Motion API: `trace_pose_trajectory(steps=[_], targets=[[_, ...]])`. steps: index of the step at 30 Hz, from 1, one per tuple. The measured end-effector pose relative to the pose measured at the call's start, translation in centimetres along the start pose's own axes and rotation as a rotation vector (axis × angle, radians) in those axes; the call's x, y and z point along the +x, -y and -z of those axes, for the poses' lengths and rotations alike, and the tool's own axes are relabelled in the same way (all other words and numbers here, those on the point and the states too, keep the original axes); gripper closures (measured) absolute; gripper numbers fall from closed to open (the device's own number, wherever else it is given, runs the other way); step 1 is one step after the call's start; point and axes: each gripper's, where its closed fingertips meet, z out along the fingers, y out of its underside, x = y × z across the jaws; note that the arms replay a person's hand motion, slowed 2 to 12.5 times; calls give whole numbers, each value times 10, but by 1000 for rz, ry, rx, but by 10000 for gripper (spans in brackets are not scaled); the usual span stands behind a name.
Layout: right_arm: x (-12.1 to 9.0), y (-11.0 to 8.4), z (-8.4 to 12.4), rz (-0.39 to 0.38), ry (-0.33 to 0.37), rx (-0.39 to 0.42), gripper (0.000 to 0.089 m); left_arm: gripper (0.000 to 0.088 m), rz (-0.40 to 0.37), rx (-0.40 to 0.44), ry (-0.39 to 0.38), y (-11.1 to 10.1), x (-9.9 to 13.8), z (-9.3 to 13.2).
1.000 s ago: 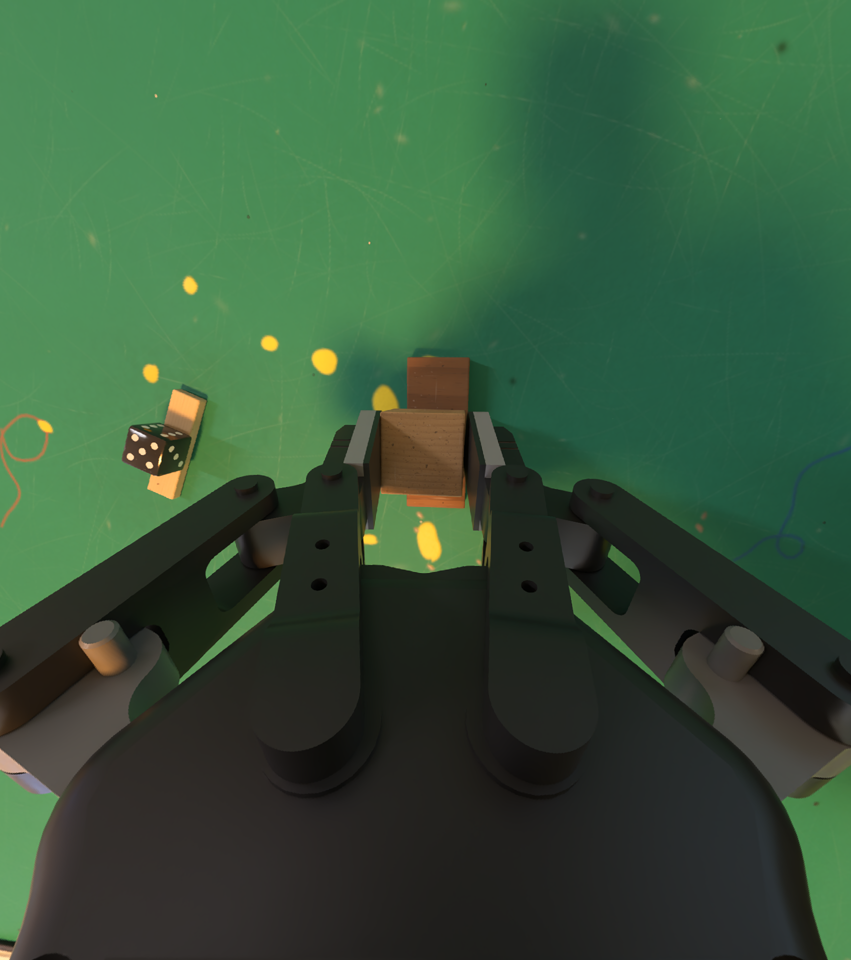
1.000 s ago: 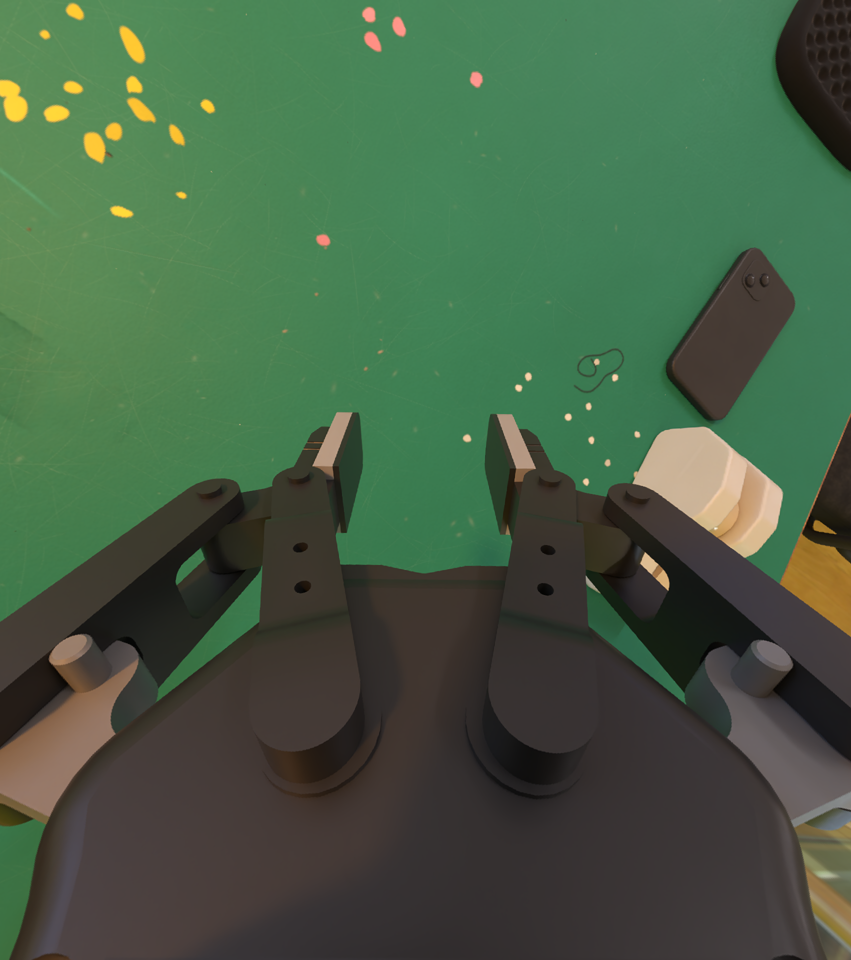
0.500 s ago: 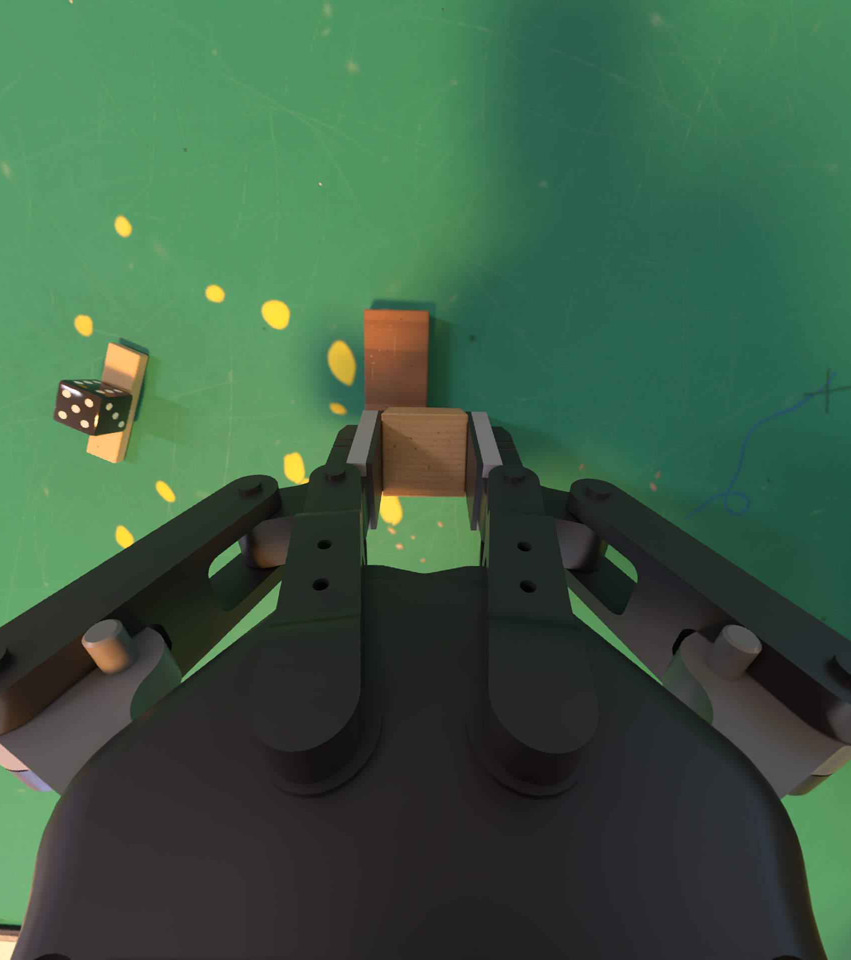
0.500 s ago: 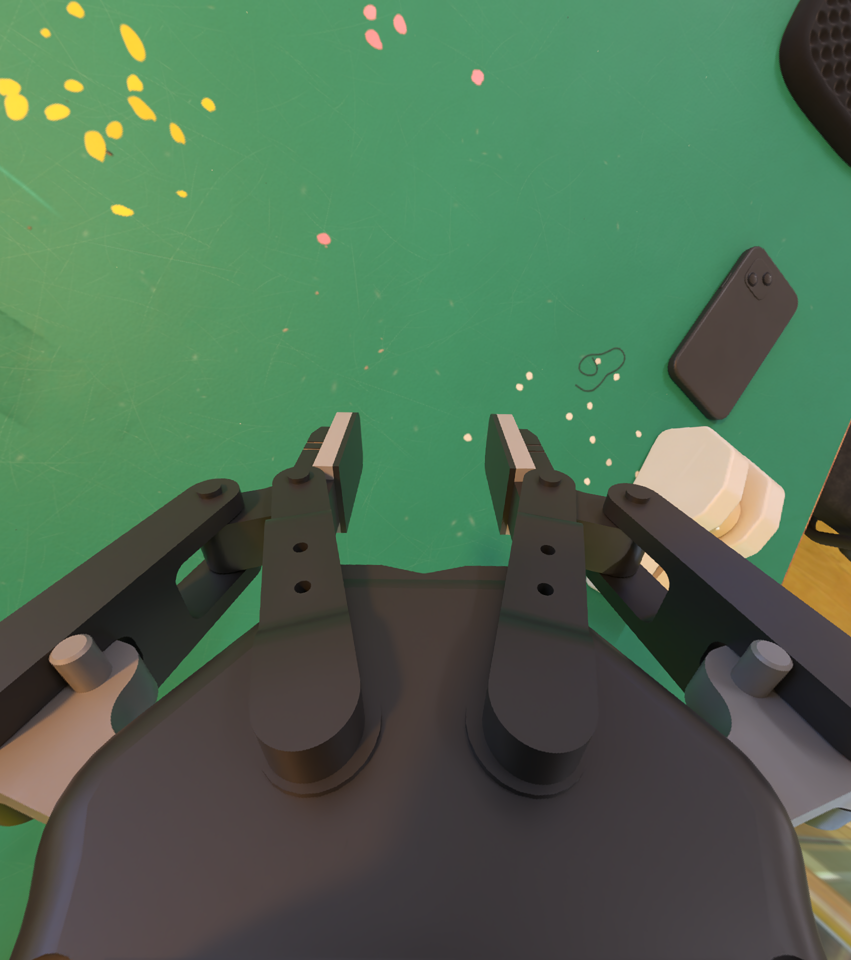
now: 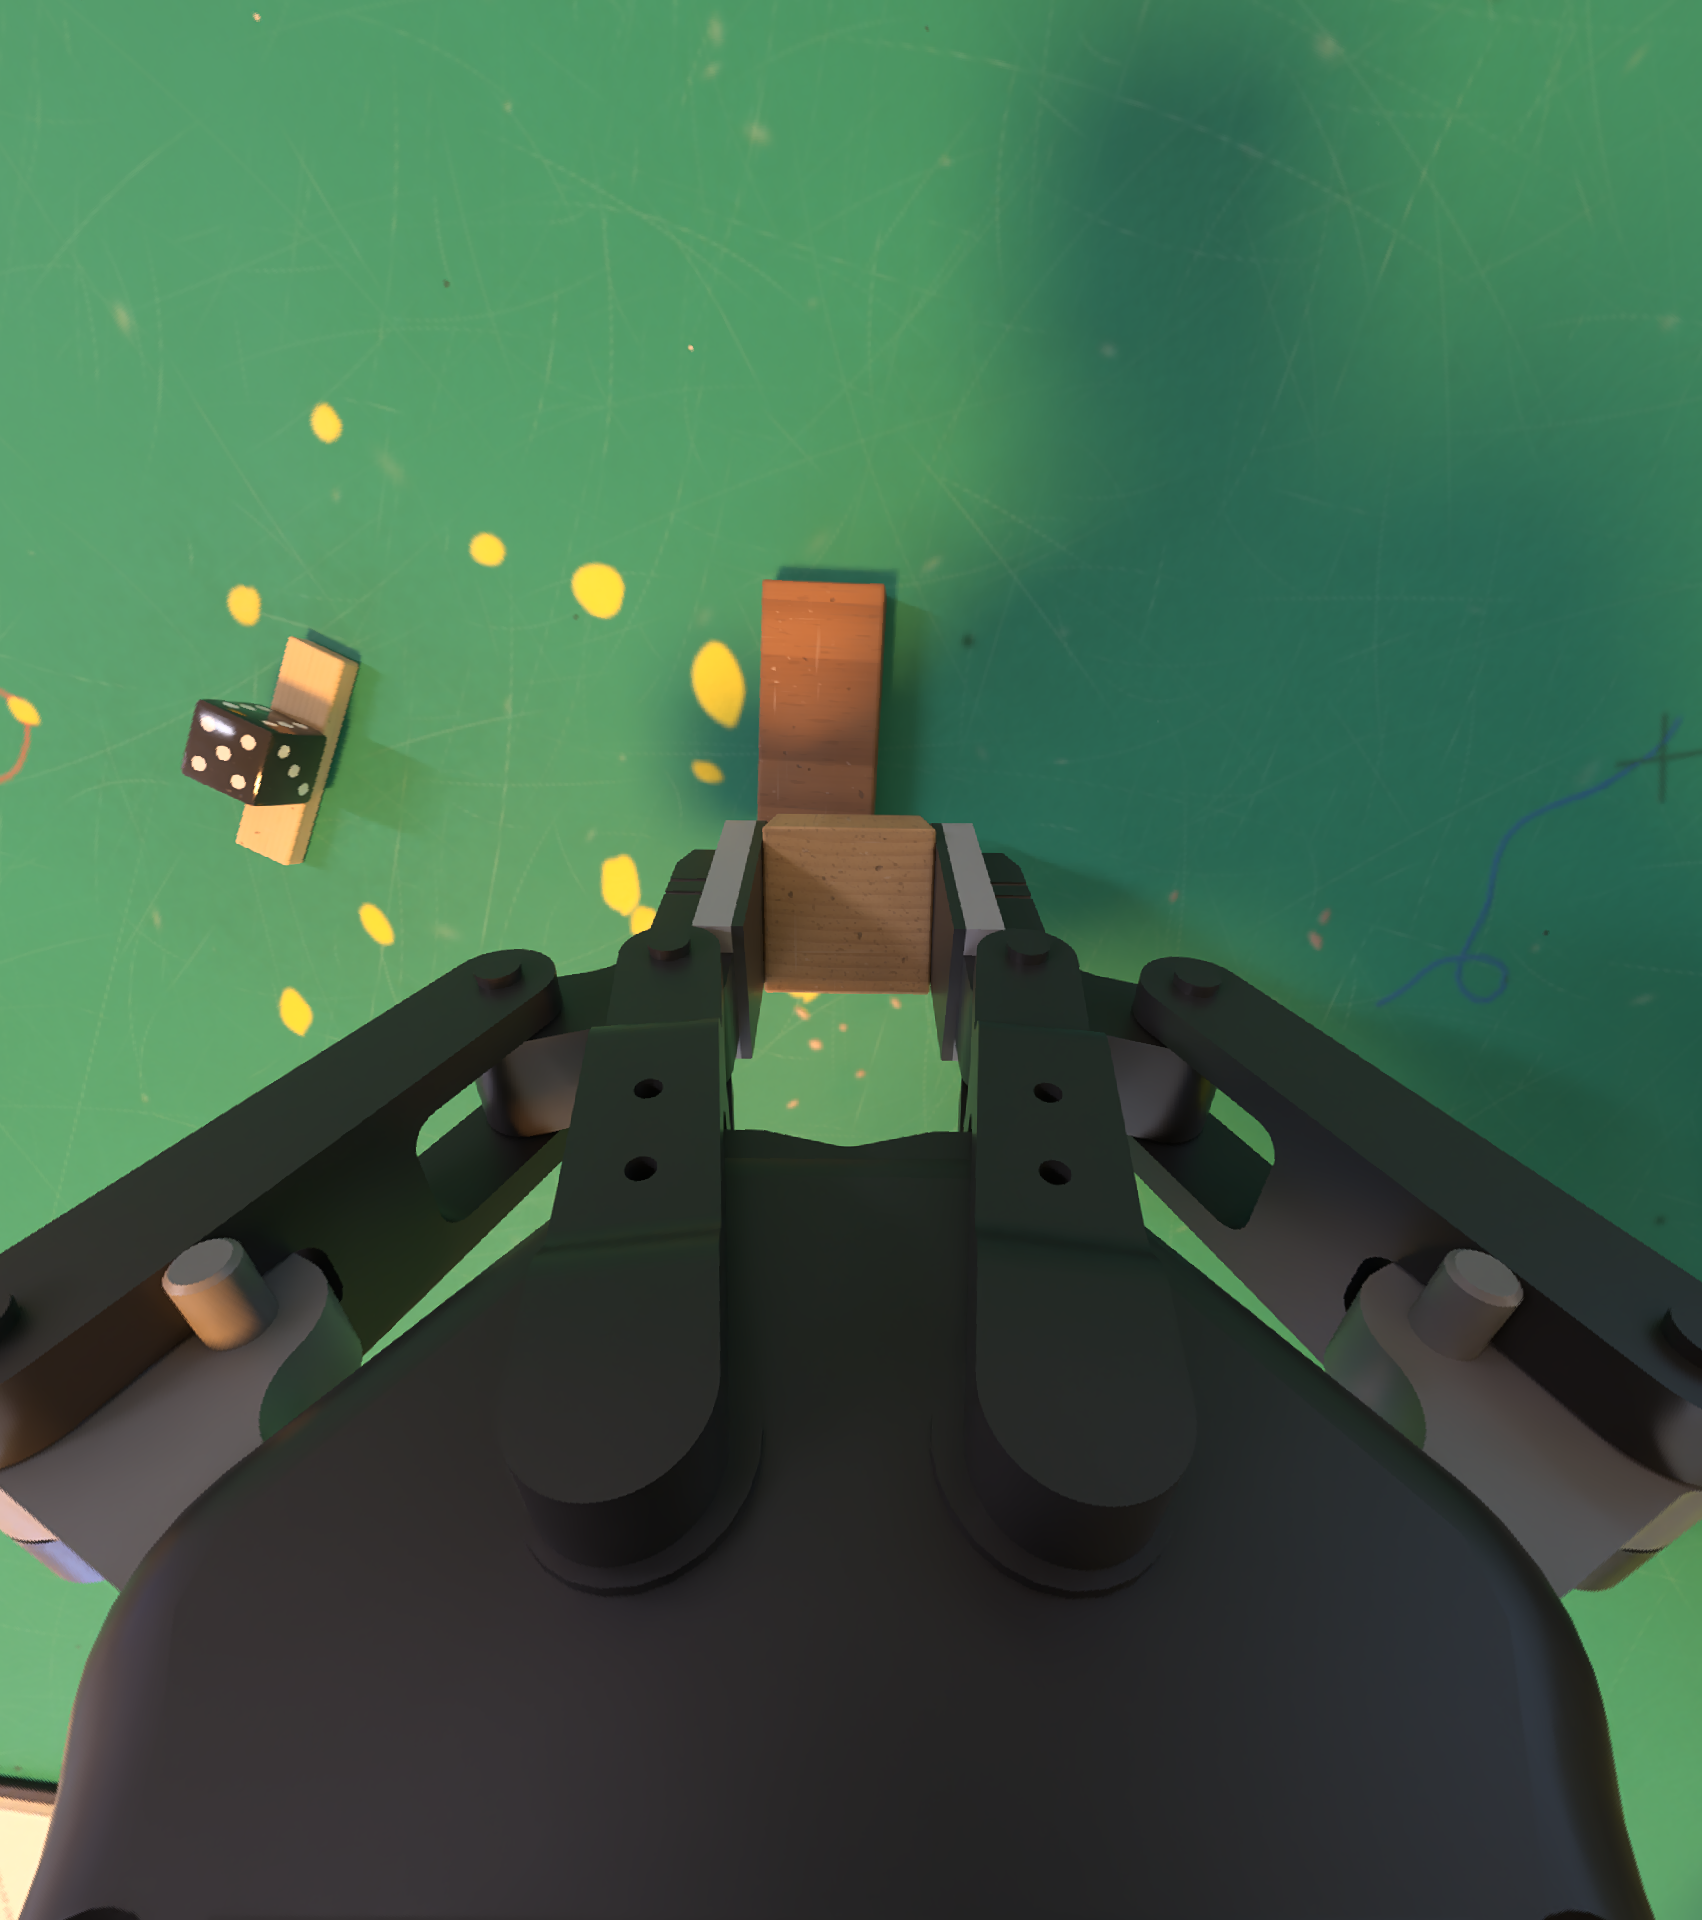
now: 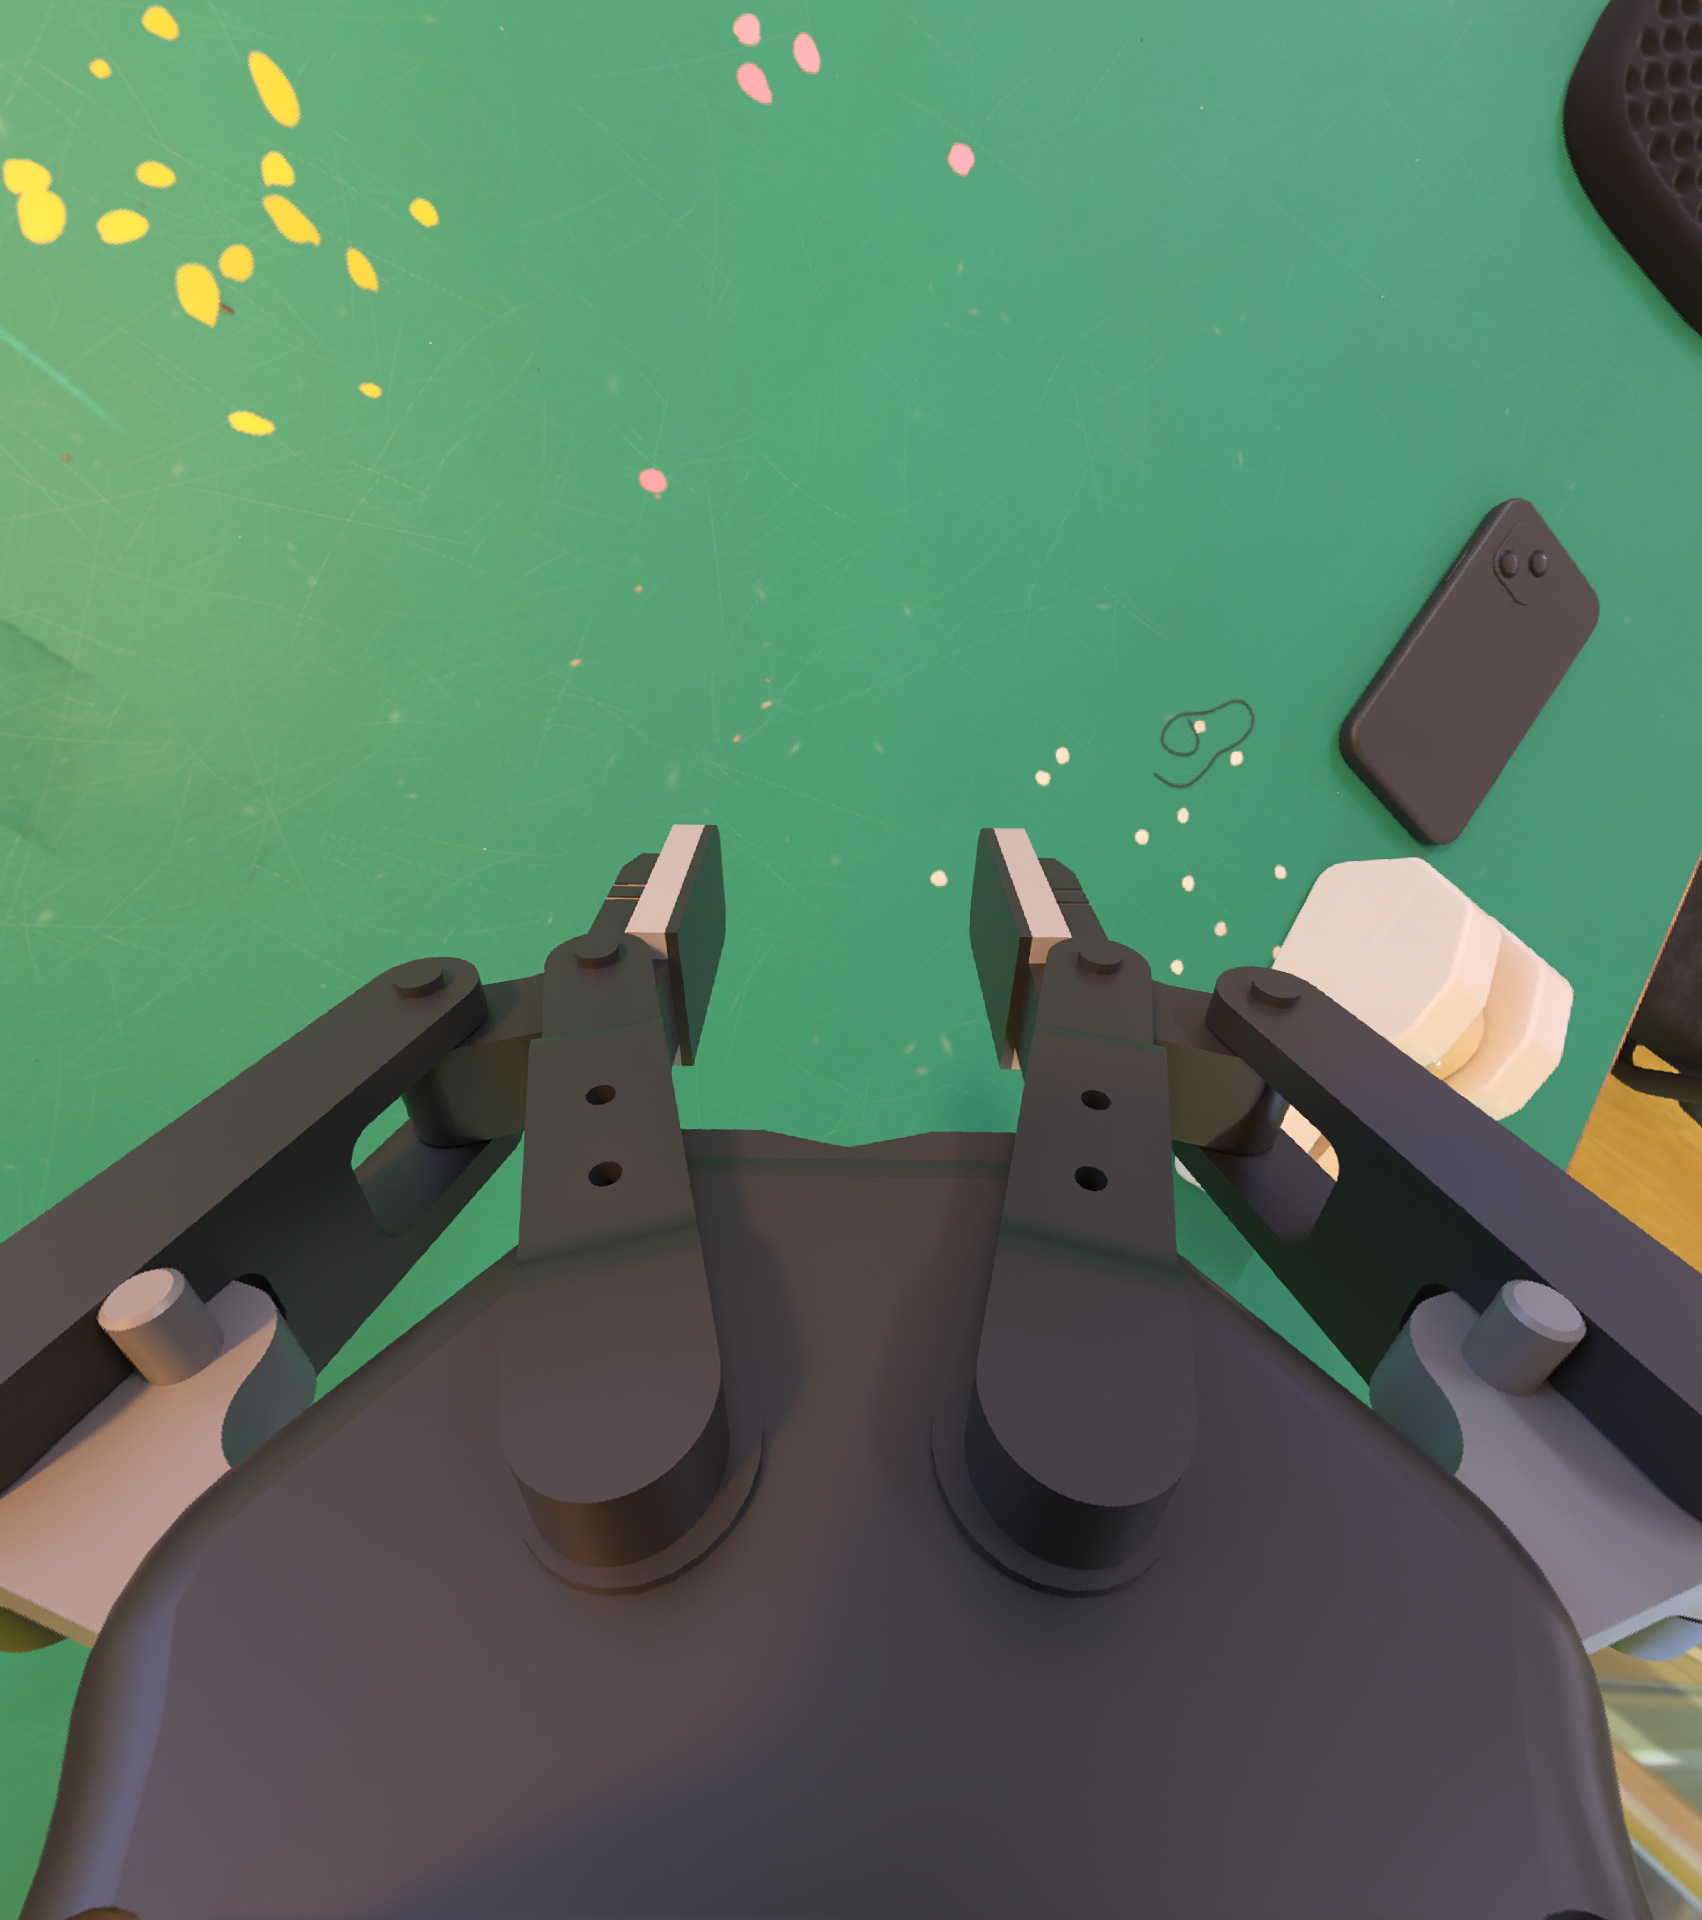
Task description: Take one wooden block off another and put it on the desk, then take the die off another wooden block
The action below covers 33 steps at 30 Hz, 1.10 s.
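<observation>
Your left gripper [image 5: 847, 914] clamps the pale square wooden block [image 5: 847, 902] by its side faces, lifted clear of the dark-brown flat wooden block [image 5: 818, 694] on the green desk [image 5: 1242, 416]; it looks light, stiff, smooth (grip flat faces); three blocks, one black die [image 5: 249, 751] atop the tan one [image 5: 298, 750]; your right gripper [image 6: 847, 940] gapes wide, empty.

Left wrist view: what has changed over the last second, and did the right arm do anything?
The left end effector kept its grip on the light wooden block and carried it clear of the darker block, now almost fully exposed. The die stays on its pale block. The right end effector stayed open and still.
</observation>
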Motion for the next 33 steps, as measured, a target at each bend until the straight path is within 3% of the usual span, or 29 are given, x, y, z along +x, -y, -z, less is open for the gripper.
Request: trace_pose_trajectory(steps=[17, 33], targets=[[2, -4, 1, 0, -9, -12, 460, 612, 220, -11, -58, 1, -9, -8], [3, -6, 1, 0, -9, -17, 462, 612, 199, -40, -28, -1, -13, -12]])
